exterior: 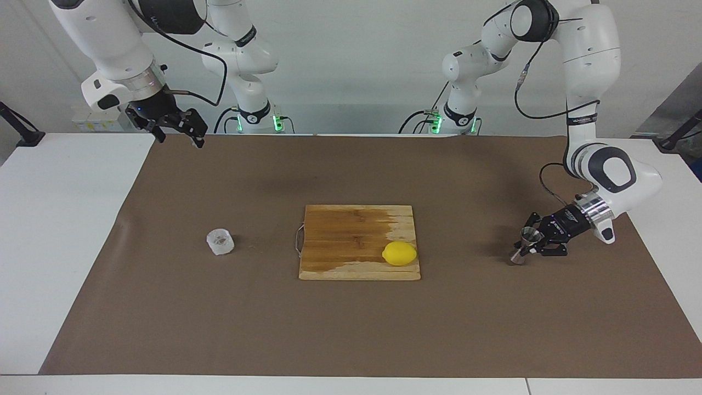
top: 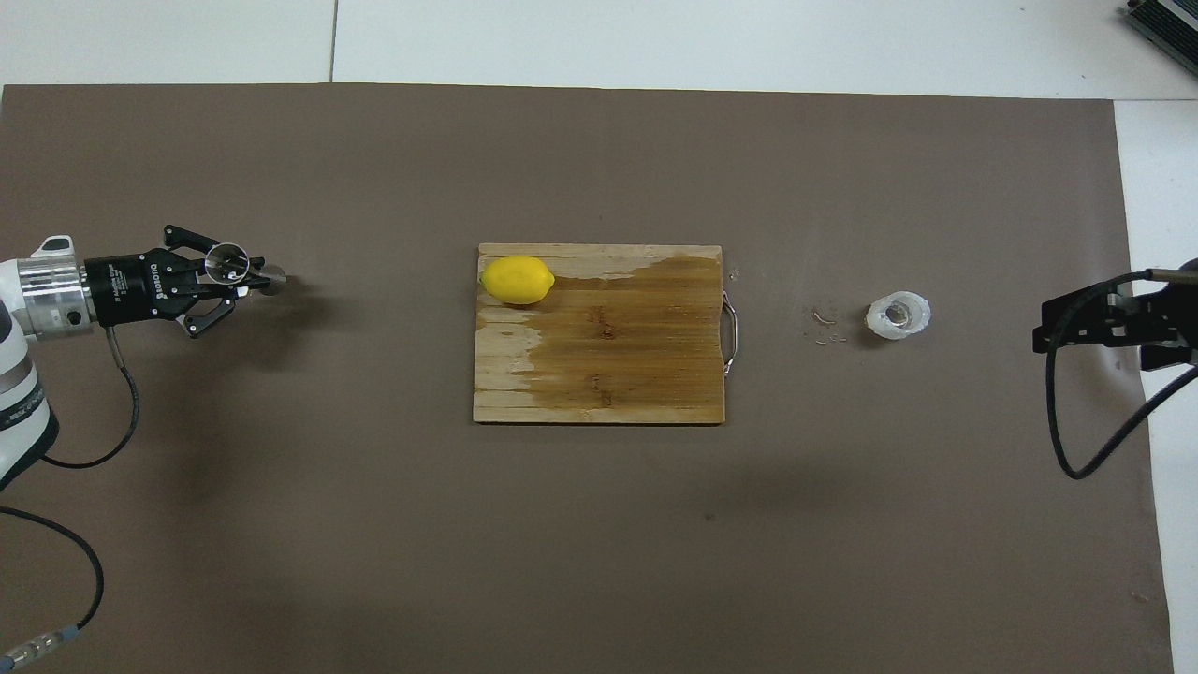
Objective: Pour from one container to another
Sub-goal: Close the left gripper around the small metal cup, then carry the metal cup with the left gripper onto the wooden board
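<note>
Starting at the right arm's end of the table, you see the right gripper (exterior: 178,129) raised over the edge of the brown mat (exterior: 351,329) close to its own base, its fingers spread and holding nothing; that arm waits. Below it, resting on the mat toward that same end, you find the plastic cup (exterior: 220,242), upright, its open mouth facing up, a few small droplets on the mat just beside it. It stands well apart from both grippers.

In the middle you have the wooden cutting board (exterior: 351,230), its surface darkened over a large part, its wire handle pointing toward the cup. The lemon (exterior: 400,253) lies on the board's corner, farther from the robots and toward the left arm's end.

At the left arm's end you see the left gripper (exterior: 531,244) low over the mat, reaching in from the side with its fingers pinched on the narrow waist of the steel jigger (exterior: 525,244). The jigger stands slightly tilted, its upper cone open to the top, its lower cone down at the mat; you cannot tell whether it touches the mat.
</note>
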Action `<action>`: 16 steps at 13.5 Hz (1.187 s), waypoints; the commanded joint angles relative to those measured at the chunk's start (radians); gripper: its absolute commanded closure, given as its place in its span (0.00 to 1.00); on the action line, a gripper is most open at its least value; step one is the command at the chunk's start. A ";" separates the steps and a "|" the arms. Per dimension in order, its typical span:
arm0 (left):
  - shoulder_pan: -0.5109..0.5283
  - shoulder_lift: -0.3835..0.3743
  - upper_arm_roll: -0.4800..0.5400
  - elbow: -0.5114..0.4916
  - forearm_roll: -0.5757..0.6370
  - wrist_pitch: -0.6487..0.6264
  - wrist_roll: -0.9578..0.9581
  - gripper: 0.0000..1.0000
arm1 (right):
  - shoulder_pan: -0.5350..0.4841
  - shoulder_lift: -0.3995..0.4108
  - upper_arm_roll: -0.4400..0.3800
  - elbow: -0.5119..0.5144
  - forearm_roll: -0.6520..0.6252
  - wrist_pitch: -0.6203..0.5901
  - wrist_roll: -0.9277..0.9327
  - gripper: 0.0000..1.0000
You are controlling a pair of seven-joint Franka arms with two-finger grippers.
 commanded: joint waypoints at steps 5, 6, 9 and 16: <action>-0.160 -0.113 -0.008 -0.023 -0.051 -0.078 -0.129 1.00 | 0.006 0.001 -0.009 0.002 0.007 -0.013 -0.020 0.00; -0.201 -0.137 -0.007 -0.030 -0.060 -0.057 -0.174 1.00 | 0.006 0.001 -0.009 0.002 0.007 -0.013 -0.020 0.00; -0.307 -0.152 -0.008 -0.037 -0.083 -0.043 -0.215 1.00 | 0.006 0.001 -0.009 0.002 0.005 -0.013 -0.020 0.00; -0.614 -0.137 -0.008 -0.027 -0.296 0.188 -0.275 1.00 | 0.006 0.001 -0.009 0.002 0.005 -0.013 -0.020 0.00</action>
